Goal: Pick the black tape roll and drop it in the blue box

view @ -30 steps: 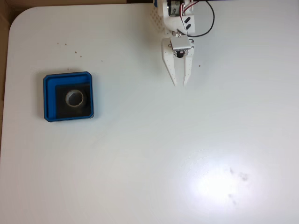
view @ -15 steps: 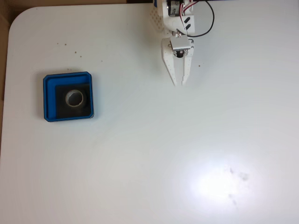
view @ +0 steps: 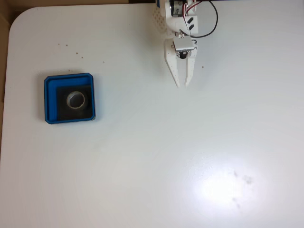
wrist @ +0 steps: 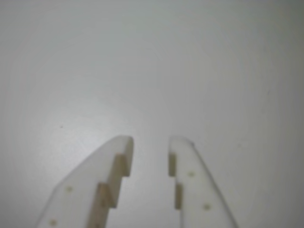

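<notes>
One black tape roll (view: 75,99), one blue box (view: 50,83)

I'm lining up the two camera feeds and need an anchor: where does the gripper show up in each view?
Fixed view: the gripper is at top centre-right, white fingers pointing down the picture, slightly apart, holding nothing, far right of the blue box with the black tape roll.
Wrist view: the gripper rises from the bottom edge, a gap between its tips.
Shared landmark: the white table beneath the fingers.
</notes>
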